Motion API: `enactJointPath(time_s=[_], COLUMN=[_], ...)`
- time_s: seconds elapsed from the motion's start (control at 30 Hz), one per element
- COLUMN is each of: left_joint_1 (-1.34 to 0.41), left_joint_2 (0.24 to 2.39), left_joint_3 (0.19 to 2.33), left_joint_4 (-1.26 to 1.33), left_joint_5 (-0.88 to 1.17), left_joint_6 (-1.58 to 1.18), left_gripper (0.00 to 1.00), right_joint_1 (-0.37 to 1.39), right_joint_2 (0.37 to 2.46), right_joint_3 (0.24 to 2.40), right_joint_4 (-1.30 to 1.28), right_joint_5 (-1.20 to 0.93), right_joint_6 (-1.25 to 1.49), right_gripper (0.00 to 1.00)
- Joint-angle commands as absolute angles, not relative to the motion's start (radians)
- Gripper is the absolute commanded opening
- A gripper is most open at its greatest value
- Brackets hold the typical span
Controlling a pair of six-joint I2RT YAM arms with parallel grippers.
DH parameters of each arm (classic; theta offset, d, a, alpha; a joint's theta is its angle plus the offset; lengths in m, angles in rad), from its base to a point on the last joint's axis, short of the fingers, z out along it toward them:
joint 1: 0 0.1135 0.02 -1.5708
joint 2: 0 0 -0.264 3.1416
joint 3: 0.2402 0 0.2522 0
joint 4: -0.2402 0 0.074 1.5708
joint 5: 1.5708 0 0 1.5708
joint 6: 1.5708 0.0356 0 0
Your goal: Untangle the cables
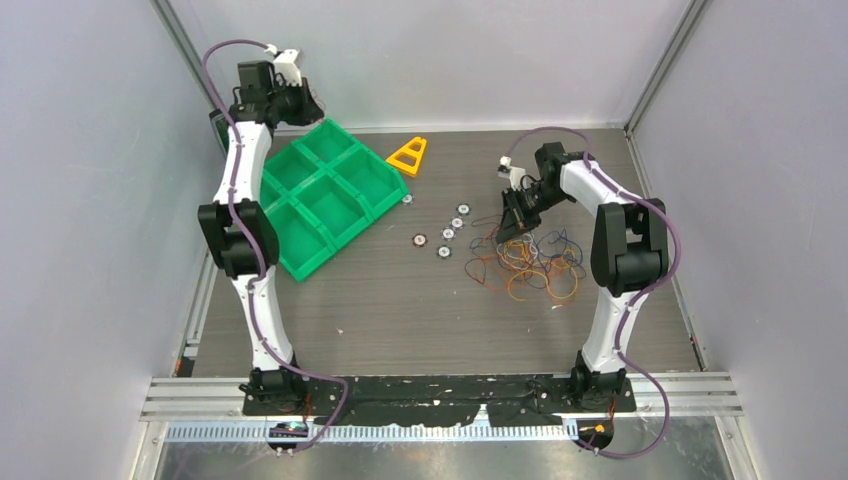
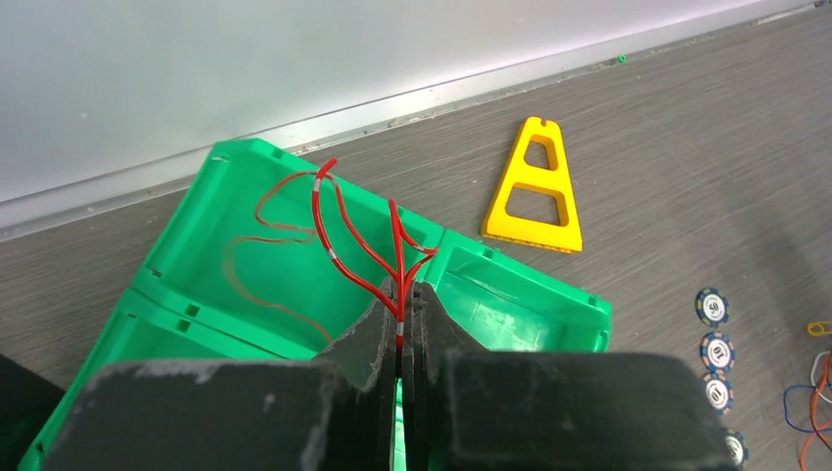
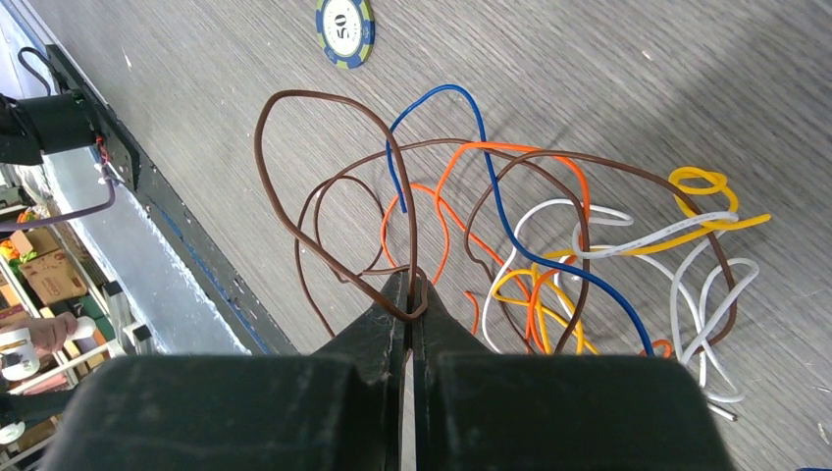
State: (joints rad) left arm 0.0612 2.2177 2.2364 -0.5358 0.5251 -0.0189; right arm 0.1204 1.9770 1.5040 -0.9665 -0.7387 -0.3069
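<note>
While the left gripper (image 2: 400,319) pinches a red wire (image 2: 332,253) above the green divided bin (image 2: 535,319), the right gripper (image 3: 410,299) — well right of that bin — clamps a brown wire (image 3: 324,95).

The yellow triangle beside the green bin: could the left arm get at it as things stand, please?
Probably, though its grip is taken: the left gripper is shut on a red cable over the green bin. The yellow triangle lies uncovered just past the bin, with nothing between.
</note>
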Motion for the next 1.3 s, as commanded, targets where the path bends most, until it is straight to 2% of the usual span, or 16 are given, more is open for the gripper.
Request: enactJointPath(time_s=[0.0, 0.2, 0.5, 0.77, 0.87, 0.9, 1.0, 1.07, 1.27], left_joint_1=[0.065, 0.067, 0.067, 0.052, 0.04, 0.038, 0.04, 0.041, 0.043], left_joint_2=[2.215, 2.242, 2.31, 2.382, 2.396, 2.398, 2.396, 2.388, 2.292], left_joint_3=[2.305, 2.33, 2.286, 2.33, 2.343, 2.344, 2.36, 2.377, 2.358], left_joint_4=[-0.497, -0.532, -0.603, -0.712, -0.736, -0.735, -0.732, -0.739, -0.735], left_joint_5=[0.522, 0.5, 0.514, 0.412, 0.371, 0.358, 0.325, 0.325, 0.321], left_joint_6=[0.008, 0.082, 0.048, 0.067, 0.084, 0.083, 0.081, 0.092, 0.099], left_gripper=[0.0, 0.0, 0.0, 0.01, 0.14, 0.21, 0.51, 0.6, 0.76], right_joint_1=[0.117, 0.117, 0.117, 0.117, 0.117, 0.117, 0.117, 0.117, 0.117], right_joint_2=[1.977, 1.983, 1.987, 1.993, 1.994, 1.994, 1.994, 1.993, 1.983], right_joint_3=[1.551, 1.557, 1.553, 1.555, 1.556, 1.556, 1.553, 1.553, 1.56], right_joint_4=[-0.985, -0.988, -1.0, -1.007, -1.012, -1.013, -1.018, -1.017, -1.02], right_joint_5=[-0.742, -0.742, -0.733, -0.725, -0.722, -0.72, -0.721, -0.721, -0.733], right_joint_6=[-0.323, -0.319, -0.325, -0.331, -0.335, -0.335, -0.342, -0.343, -0.347], right_gripper=[0.06, 0.05, 0.05, 0.05, 0.06, 0.06, 0.05, 0.05, 0.05])
